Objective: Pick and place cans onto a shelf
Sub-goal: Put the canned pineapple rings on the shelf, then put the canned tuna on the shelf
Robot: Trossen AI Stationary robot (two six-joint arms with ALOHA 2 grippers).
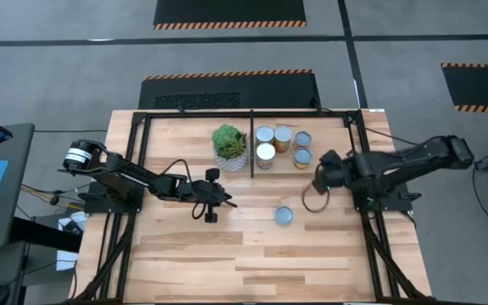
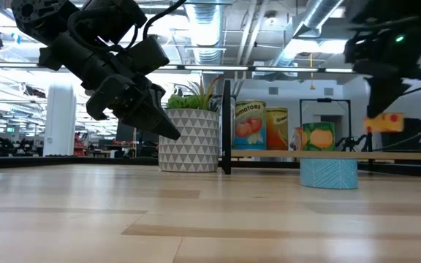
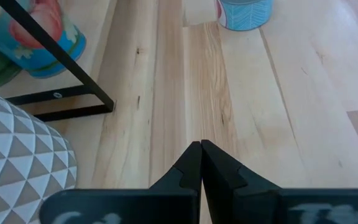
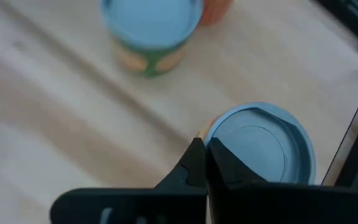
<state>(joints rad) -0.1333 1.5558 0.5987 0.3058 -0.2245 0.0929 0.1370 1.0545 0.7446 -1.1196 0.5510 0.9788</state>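
Note:
Several cans (image 1: 283,144) with silver or pale-blue tops stand upright inside the shelf (image 1: 252,112), right of its left end bar. One pale-blue can (image 1: 284,215) stands alone on the table's boards, also seen in the low view (image 2: 329,173). My left gripper (image 1: 227,202) is shut, slanting down above the table near the plant. My right gripper (image 1: 318,176) is shut and raised near the shelf's right end. In its wrist view its tips (image 4: 204,144) show over the rim of a can's pale-blue top (image 4: 260,146), and a green-labelled can (image 4: 151,28) stands beyond.
A green succulent in a white patterned pot (image 1: 230,146) stands on the table just left of the shelf. Black frame tubes (image 1: 364,152) run along the shelf's sides. A cable loop (image 1: 314,200) hangs under the right arm. Bare boards lie toward the near edge.

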